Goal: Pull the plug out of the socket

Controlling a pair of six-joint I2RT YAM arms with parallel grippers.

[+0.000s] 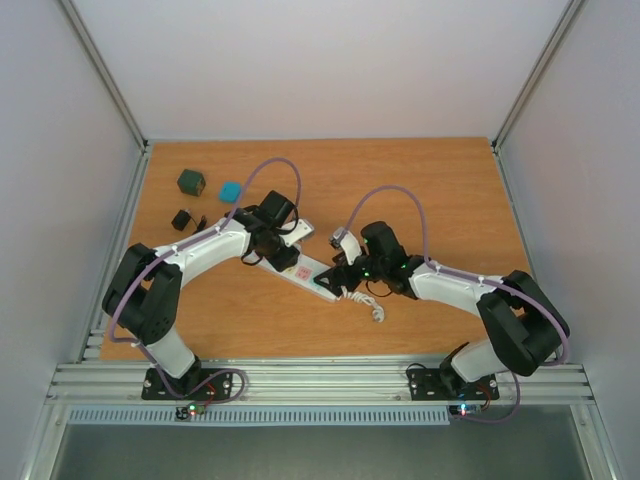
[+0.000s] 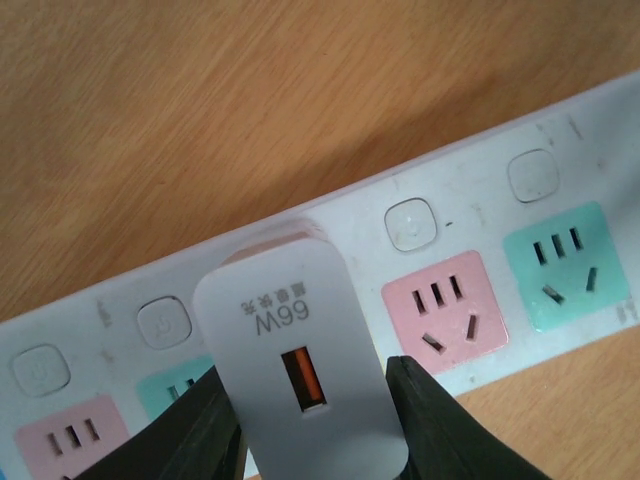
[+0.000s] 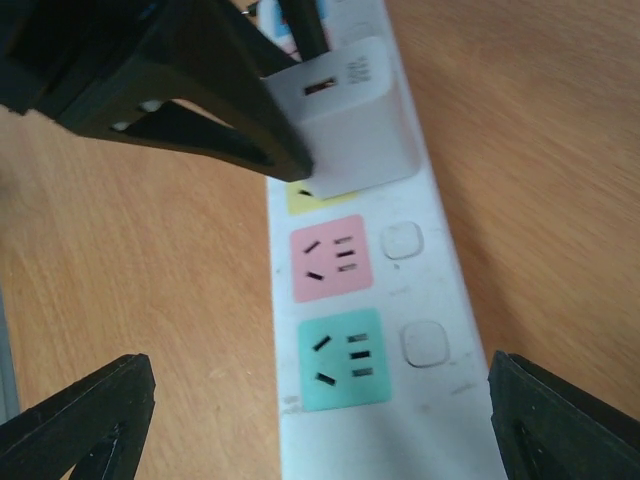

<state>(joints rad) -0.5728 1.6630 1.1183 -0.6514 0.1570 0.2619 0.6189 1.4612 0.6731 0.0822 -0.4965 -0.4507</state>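
The socket (image 2: 470,250) is a long white power strip with pink and teal outlet panels, lying diagonally at mid-table (image 1: 305,273). A white block-shaped plug (image 2: 300,350) with an orange port stands seated in it, also visible in the right wrist view (image 3: 350,120). My left gripper (image 2: 310,410) is shut on the plug, one black finger against each side. Near the strip's cord end, my right gripper (image 3: 320,420) is open, its fingers straddling the strip without touching it. The curly white cord (image 1: 372,303) trails off beside the right arm.
At the back left of the table sit a dark green cube (image 1: 191,181), a teal piece (image 1: 230,190) and a small black adapter (image 1: 183,219). Grey walls enclose the table on three sides. An aluminium rail (image 1: 320,380) runs along the near edge.
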